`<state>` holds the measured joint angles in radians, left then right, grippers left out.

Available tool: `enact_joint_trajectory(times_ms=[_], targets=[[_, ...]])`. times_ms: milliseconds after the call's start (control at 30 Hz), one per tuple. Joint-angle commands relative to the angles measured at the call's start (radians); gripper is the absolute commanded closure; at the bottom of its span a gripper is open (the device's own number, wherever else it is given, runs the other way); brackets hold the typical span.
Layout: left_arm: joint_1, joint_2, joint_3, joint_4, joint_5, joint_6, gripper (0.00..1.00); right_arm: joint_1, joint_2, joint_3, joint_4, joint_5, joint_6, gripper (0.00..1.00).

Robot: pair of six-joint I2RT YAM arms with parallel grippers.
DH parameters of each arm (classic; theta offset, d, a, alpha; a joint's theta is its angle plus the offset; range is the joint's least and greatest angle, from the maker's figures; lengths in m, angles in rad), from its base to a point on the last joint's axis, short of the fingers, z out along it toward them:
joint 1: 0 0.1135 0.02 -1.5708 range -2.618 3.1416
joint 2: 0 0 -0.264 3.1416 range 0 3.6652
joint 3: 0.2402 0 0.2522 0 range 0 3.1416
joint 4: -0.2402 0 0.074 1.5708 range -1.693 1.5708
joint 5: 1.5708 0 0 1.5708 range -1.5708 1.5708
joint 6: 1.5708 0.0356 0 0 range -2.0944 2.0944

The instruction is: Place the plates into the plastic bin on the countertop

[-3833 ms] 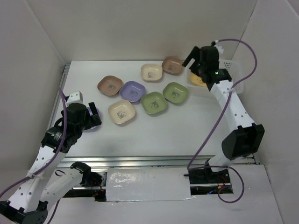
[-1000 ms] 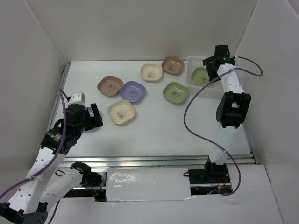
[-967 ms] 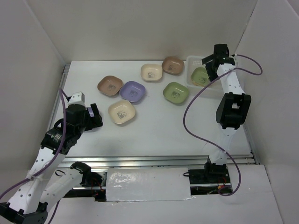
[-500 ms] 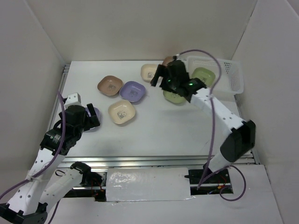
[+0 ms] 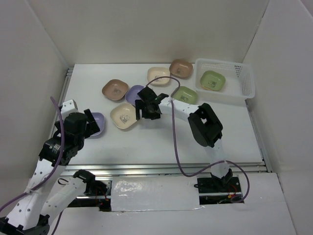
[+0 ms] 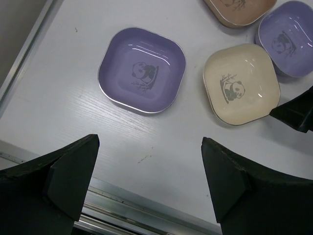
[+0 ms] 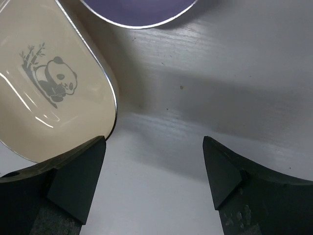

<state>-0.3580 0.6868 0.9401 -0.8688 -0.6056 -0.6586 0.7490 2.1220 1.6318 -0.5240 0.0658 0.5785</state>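
Lilac plate lies flat on the counter at the far left, just ahead of my left claw, whose jaws stand wide apart and hold nothing. Next along, a cream plate sits just beside one finger of my right claw. That claw is also spread and empty, low over the counter at the plate's edge and not around it. Behind these lie a brown plate and a second lilac plate, with more plates loose further right. At the far right the bin holds a green plate; I cannot tell whether another lies beneath it.

To me these look light, stiff and glossy, so I expect them to skid rather than bend. Lying flat, they offer only the raised rim. I judge the best hold to be one finger inside the bowl and one outside under the lip, at mid-side rather than on a rounded corner, pinched firmly because the surface looks slippery.
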Motion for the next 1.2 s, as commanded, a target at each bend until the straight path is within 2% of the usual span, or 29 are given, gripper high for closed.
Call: enact_joint_trajectory(times_ms=[0,100,200,467,567,633,767,800,867,900,933,1033,1067,1100,1167], targets=[[0.004,0.007,0.028,0.016,-0.010,0.002,0.01,0.001,0.033,0.039,0.021,-0.007,0.003,0.13],[0.004,0.000,0.025,0.025,0.003,0.011,0.01,0.007,0.061,0.046,0.019,-0.009,0.006,0.22],[0.002,0.003,0.023,0.031,0.012,0.017,0.01,0.010,0.073,0.054,0.018,-0.011,0.012,0.21],[0.004,-0.003,0.017,0.047,0.035,0.034,0.01,0.013,-0.076,-0.050,0.111,-0.023,0.046,0.19],[0.002,-0.003,0.017,0.048,0.043,0.039,0.01,0.015,-0.036,0.021,0.075,-0.020,0.041,0.19],[0.004,-0.001,0.017,0.047,0.043,0.037,0.01,0.012,0.039,0.098,0.029,-0.017,0.044,0.23],[0.004,-0.009,0.016,0.048,0.043,0.037,0.01,0.013,0.145,0.178,-0.053,-0.017,0.058,0.37],[0.004,-0.013,0.016,0.050,0.044,0.039,0.01,0.015,0.151,0.174,-0.057,-0.017,0.060,0.44],[0.004,-0.015,0.014,0.051,0.046,0.039,0.01,0.029,0.129,0.120,-0.035,-0.017,0.069,0.53],[0.004,-0.015,0.014,0.051,0.047,0.040,0.01,0.032,0.092,0.093,-0.006,-0.023,0.070,0.64],[0.004,-0.013,0.014,0.053,0.049,0.042,0.01,0.047,0.072,0.048,0.002,-0.020,0.072,0.68],[0.004,-0.007,0.016,0.051,0.049,0.042,0.01,0.072,0.006,0.008,0.001,-0.003,0.064,0.69],[0.004,-0.007,0.016,0.051,0.049,0.042,0.01,0.085,-0.006,0.005,-0.001,0.000,0.060,0.73],[0.004,-0.009,0.016,0.050,0.047,0.040,0.01,0.090,-0.040,-0.004,-0.004,-0.001,0.058,0.98],[0.004,-0.015,0.016,0.050,0.046,0.039,0.01,0.104,-0.080,-0.019,0.004,-0.033,0.052,1.00]])
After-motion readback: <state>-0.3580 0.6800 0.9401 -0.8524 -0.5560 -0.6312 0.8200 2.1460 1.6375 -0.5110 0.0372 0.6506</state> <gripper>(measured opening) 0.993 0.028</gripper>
